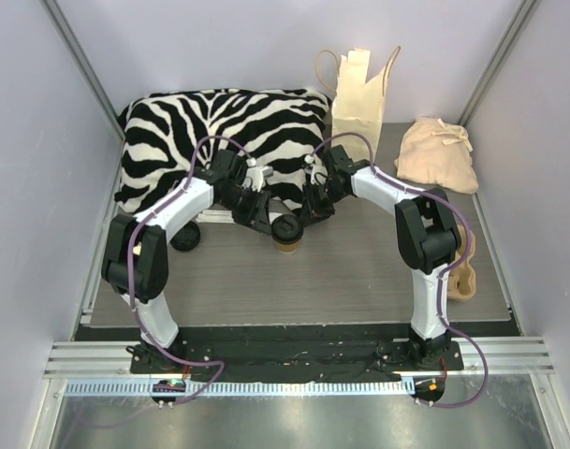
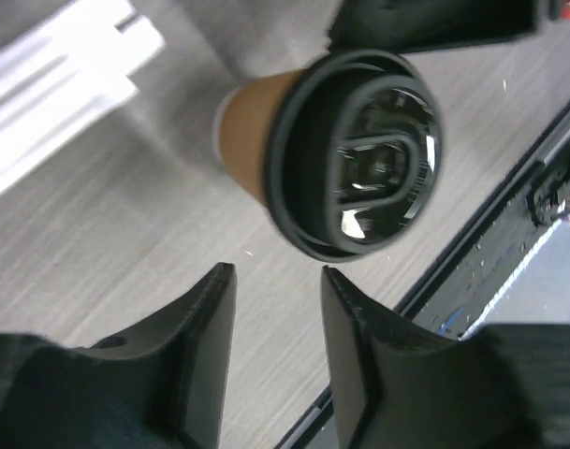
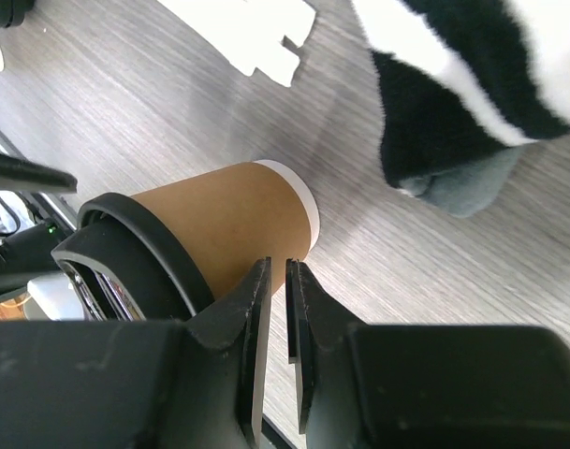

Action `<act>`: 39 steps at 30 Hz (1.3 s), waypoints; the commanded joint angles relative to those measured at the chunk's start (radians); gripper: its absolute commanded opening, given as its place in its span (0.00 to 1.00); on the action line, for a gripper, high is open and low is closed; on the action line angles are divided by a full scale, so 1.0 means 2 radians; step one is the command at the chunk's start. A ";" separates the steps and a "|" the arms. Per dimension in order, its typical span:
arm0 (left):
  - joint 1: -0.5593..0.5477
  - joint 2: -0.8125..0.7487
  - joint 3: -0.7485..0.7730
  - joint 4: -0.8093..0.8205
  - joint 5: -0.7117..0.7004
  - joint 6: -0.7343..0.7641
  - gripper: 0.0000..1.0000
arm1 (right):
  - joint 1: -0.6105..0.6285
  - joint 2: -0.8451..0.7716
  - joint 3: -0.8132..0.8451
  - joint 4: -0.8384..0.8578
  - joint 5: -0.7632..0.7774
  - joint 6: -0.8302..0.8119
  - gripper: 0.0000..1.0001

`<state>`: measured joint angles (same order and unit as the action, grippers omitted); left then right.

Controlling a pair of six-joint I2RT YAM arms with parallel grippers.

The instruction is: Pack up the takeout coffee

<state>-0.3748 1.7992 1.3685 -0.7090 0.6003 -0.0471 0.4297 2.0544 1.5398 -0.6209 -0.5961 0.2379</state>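
the takeout coffee [image 3: 228,224] stands on the tabletop [image 1: 359,271] between both arms, its black lid [image 2: 359,154] embossing too blurred to read. left gripper [image 2: 277,271] jaws apart, empty; right gripper [image 3: 277,267] jaws nearly together, empty.

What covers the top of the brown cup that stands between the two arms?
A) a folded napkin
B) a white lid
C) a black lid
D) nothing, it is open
C: in the left wrist view a round black lid sits on the rim of the cup.
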 commanded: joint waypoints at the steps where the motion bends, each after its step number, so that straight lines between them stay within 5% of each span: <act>1: -0.001 -0.043 -0.014 -0.008 0.004 -0.001 0.50 | 0.011 -0.009 0.013 -0.002 -0.016 -0.007 0.21; 10: 0.074 -0.121 -0.099 0.031 0.029 -0.088 0.61 | 0.033 -0.052 -0.032 -0.001 -0.020 -0.003 0.22; 16: 0.113 -0.124 -0.152 0.022 0.130 -0.157 0.64 | 0.076 -0.068 -0.054 0.014 -0.022 0.000 0.22; 26: 0.138 -0.166 -0.272 0.342 0.159 -0.395 0.89 | 0.102 -0.067 -0.063 0.041 -0.049 0.027 0.22; 39: 0.127 -0.051 -0.243 0.549 0.142 -0.525 0.88 | 0.035 -0.105 -0.093 0.007 -0.049 -0.009 0.22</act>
<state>-0.1032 1.6272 0.8089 0.2043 0.8818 -1.0031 0.5209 1.9236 1.3624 -0.5884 -0.6792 0.2531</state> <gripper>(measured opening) 0.889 0.223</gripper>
